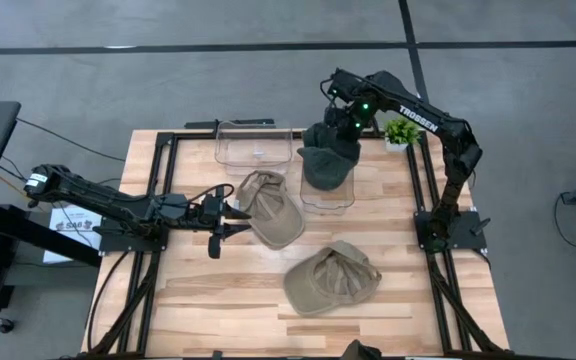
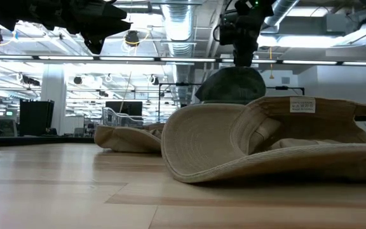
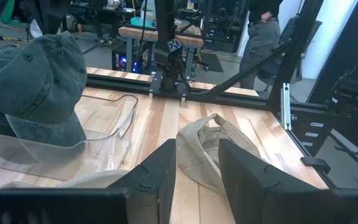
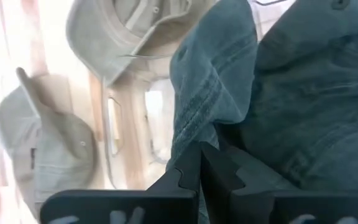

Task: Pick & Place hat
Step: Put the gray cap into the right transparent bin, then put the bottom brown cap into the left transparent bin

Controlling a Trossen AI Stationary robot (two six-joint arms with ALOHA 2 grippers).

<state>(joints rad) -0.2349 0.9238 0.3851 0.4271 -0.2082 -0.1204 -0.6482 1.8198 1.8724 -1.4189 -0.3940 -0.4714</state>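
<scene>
My right gripper [image 1: 336, 128] is shut on a dark green hat [image 1: 328, 162], which hangs over a clear bin [image 1: 330, 200] at the table's far middle. In the left wrist view the hat's [image 3: 42, 81] lower part stands behind the bin's clear wall [image 3: 98, 146]. A tan hat [image 1: 270, 208] lies on the table at the middle. My left gripper [image 1: 230, 218] stands open just left of it, fingers level, and its wrist view shows tan cloth [image 3: 207, 155] beyond the fingers. A second tan hat [image 1: 332, 278] lies nearer the front edge. My right gripper pinches a fold of the green hat's crown [image 4: 194, 134] between its two shut fingers. The fingers come from above, slanting down. The hat hangs below them, and its lower part reaches inside the clear bin [image 3: 73, 140].
A second clear bin [image 1: 253, 145] stands at the far middle left. A small green plant [image 1: 401, 132] sits at the far right. Black frame rails [image 1: 158, 180] run along the table's sides. In the left wrist view, people stand in the room beyond the table.
</scene>
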